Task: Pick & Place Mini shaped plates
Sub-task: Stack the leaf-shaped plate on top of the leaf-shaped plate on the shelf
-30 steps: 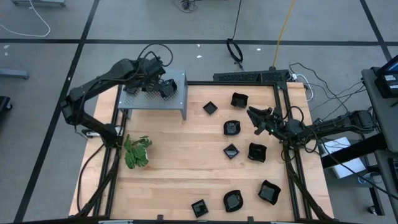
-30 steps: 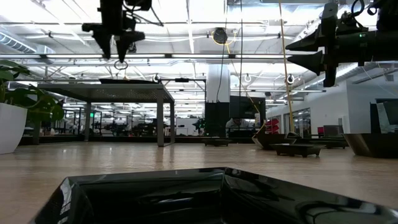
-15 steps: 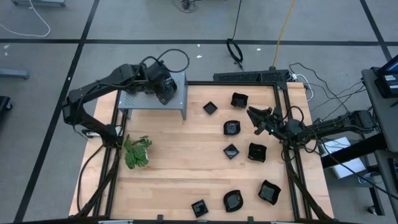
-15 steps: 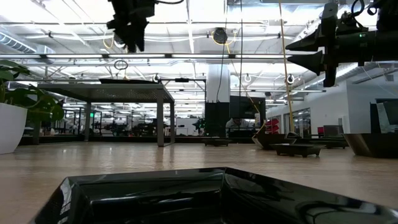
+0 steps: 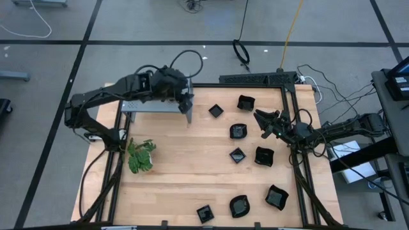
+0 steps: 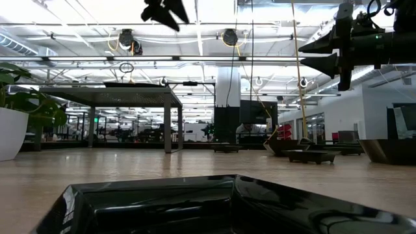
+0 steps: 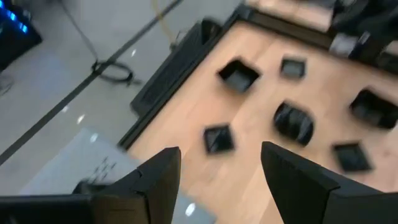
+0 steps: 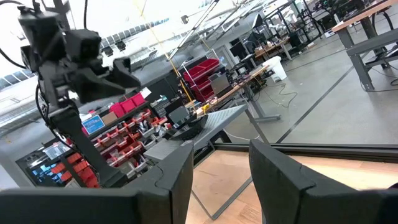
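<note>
Several mini shaped plates, small glossy black dishes, lie scattered on the right half of the wooden table, such as one [image 5: 216,110], one [image 5: 238,131] and one [image 5: 264,156]. Another dark plate [image 8: 186,127] rests on top of the grey perforated shelf [image 5: 153,102]. My left gripper [image 5: 187,101] hangs open high over the shelf's right end, slanting down toward the plates [image 7: 217,138], with nothing between its fingers. My right gripper [image 5: 260,124] waits open and empty above the table's right side, between the plates.
A green leafy plant [image 5: 140,155] in a white pot stands at the table's left. A black frame [image 5: 255,79] runs along the far and right edges. In the low view one plate [image 6: 195,208] lies right in front of the camera.
My left gripper has gone from over the middle of the shelf toward the table's right, rising. It has tipped up from pointing straight down to slanting forward, and it has rolled. Its fingers have stayed open and empty. The plates have not moved.
</note>
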You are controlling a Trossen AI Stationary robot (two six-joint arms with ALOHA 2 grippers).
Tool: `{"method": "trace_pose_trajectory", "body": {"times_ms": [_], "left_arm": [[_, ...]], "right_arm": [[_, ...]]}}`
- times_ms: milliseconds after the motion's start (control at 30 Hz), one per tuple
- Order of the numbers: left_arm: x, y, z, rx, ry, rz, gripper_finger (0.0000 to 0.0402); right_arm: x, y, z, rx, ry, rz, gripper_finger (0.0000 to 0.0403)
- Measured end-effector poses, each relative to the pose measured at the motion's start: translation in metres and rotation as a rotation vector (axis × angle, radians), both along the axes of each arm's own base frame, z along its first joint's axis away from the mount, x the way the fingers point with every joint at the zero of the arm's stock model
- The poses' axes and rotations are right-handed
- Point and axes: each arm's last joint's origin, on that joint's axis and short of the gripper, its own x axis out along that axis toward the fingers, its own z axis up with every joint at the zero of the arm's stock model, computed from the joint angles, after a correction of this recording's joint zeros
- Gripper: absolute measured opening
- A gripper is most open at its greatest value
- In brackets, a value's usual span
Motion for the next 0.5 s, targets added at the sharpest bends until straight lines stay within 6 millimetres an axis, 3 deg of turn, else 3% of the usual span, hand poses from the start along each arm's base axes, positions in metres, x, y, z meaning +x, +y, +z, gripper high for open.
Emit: {"method": "trace_pose_trajectory", "body": {"times_ms": [500], "left_arm": [[0.022,-0.035,0.026,-0.003,-0.340,-0.086,0.0227]], "right_arm": [[0.000,0.000,0.000,0.000,-0.001,0.000,0.0144]]}}
